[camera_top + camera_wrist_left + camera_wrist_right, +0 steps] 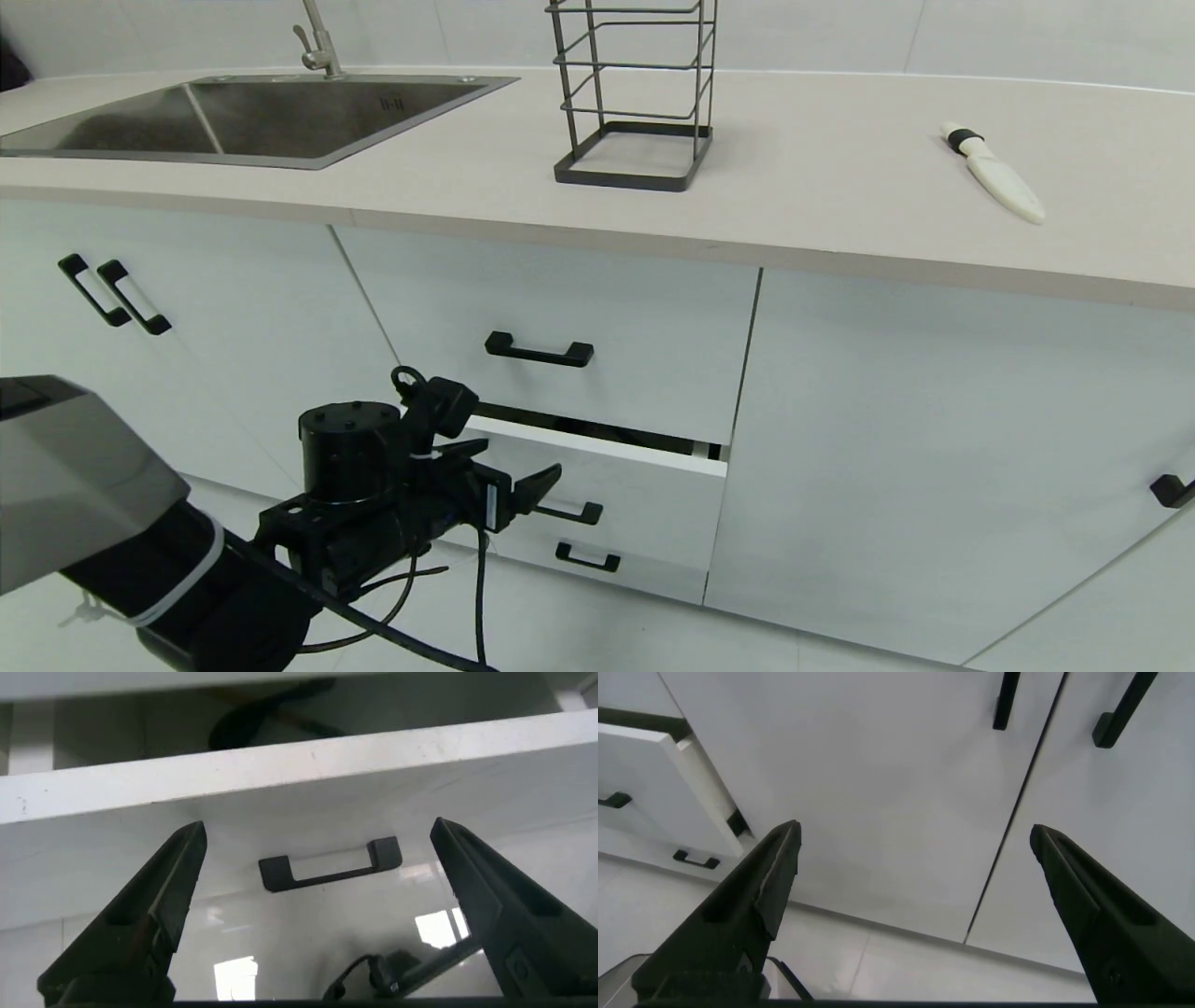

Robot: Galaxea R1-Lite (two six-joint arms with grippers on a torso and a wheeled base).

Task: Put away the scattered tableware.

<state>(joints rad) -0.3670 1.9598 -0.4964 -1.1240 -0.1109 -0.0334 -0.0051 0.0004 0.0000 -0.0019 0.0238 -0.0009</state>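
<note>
- Up and far to the left of the left gripper's [527,490] jaws, a sink [252,112] is set into the counter [840,187].
- Those jaws stand wide apart with nothing in them, level with the front of a drawer [616,476] that is pulled slightly out.
- Seen from the left wrist, the drawer's handle [329,862] lies just beyond the tips, in line with the gap between the jaws and not touching them.
- A dark shape sits inside the drawer above its front edge; I cannot tell what it is.
- Above the left jaws and a little to the right, a wire rack [635,93] stands upright on the counter.
- Far to the right of them and higher, the knife [992,173] lies flat on the counter, well apart from the rack.
- The right gripper [915,829] has its jaws wide too, holding nothing, and faces a white door [878,812].
- Two dark door handles [1006,700] hang beyond its tips.
</note>
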